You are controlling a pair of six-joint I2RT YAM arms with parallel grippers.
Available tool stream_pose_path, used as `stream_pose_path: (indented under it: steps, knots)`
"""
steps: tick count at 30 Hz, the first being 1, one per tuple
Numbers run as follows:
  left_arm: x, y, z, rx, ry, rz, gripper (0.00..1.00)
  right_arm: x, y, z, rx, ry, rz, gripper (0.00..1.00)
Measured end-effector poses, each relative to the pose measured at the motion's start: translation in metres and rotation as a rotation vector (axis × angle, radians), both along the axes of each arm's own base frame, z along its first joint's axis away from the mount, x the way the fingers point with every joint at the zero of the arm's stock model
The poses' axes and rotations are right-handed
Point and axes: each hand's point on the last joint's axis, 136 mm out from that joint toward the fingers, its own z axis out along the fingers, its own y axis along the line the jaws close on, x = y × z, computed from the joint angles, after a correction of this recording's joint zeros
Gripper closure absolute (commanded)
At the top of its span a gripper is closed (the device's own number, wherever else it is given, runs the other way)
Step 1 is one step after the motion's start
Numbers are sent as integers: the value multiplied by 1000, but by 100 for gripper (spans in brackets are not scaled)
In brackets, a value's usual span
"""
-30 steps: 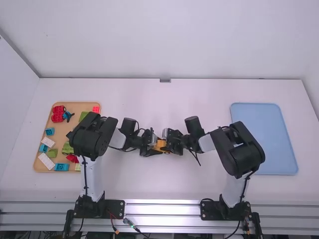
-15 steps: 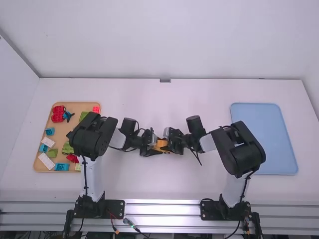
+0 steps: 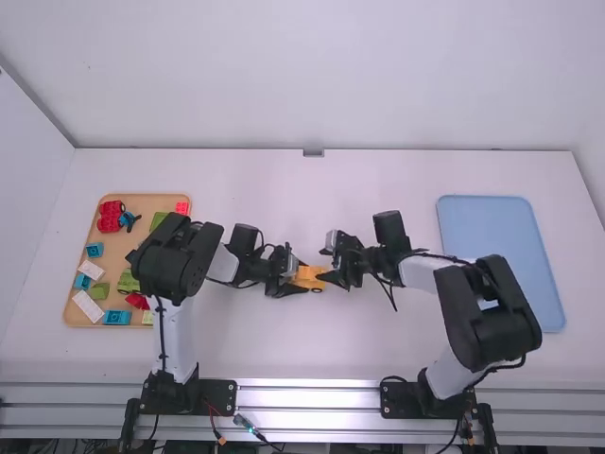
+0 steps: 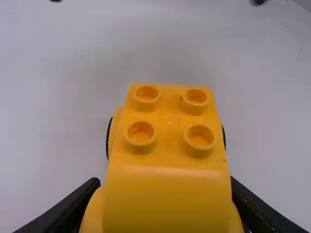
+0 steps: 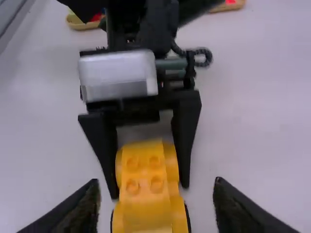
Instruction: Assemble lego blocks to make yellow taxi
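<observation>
Pulled back a bit: R hand (image 3: 323,265), released; yellow car (image 3: 310,275) just ahead, grasped btwn L hand's (image 3: 301,276) fingers.

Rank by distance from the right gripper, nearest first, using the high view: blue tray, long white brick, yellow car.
1. Yellow car, just left of the right gripper
2. Blue tray, on the right
3. Long white brick, far left, in the wooden tray

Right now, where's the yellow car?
In the high view, the yellow car is mid-table in the left gripper, between the tan tray and the blue tray.
</observation>
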Motion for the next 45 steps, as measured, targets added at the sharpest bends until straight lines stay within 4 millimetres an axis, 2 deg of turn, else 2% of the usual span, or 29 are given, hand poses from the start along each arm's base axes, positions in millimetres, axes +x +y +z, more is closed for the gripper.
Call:
stream_pose_path:
  steps: [1, 2, 5, 11, 13, 17, 24, 27, 28, 29, 32, 33, 38, 39, 41, 42, 45]
  knots:
    - [0, 0, 0, -1, -1, -1, 25, -1, -6, -2, -10, 7, -3, 1]
    - [-1, 0, 0, -2, 6, -1, 16, -2, -11, -4, -19, 15, -7, 1]
    - [-1, -1, 1, -5, 8, -3, 1, -2, -23, -9, -33, 6, -15, 1]
    - [0, 0, 3, 0, 45, 20, 1, 6, -22, -10, 12, -159, -13, 1]
    - [2, 2, 5, 31, 69, 47, 1, 12, -16, -17, 48, -227, -21, 1]
    - [5, 7, 15, 83, 83, 88, 1, 9, -5, -35, 95, -207, -17, 1]
    - [5, 23, 65, 139, 39, 145, 1, 1, 17, -67, 109, -40, 5, 1]
    - [12, 38, 85, 139, -7, 188, 1, 5, 27, -69, 115, -22, 22, 1]
    - [12, 38, 85, 139, -7, 188, 1, 5, 27, -69, 115, -22, 22, 1]
    - [17, 47, 91, 139, -19, 216, 1, 7, 30, -69, 116, -23, 27, 1]
    - [25, 62, 96, 139, -33, 262, 1, 8, 33, -71, 106, -24, 25, 13]
    - [29, 71, 95, 141, -26, 289, 1, 7, 34, -72, 98, -24, 23, 27]
    - [35, 93, 100, 105, -10, 340, 1, 5, 39, -74, 86, -29, 27, 62]
    - [36, 94, 100, 102, -10, 344, 1, 5, 39, -74, 86, -30, 27, 63]
    - [38, 102, 103, 86, -9, 361, 1, 6, 38, -73, 91, -27, 23, 74]
    - [39, 103, 103, 85, -8, 365, 1, 7, 37, -73, 93, -26, 20, 76]
    - [40, 107, 103, 81, -5, 375, 1, 14, 26, -66, 87, -15, -32, 75]
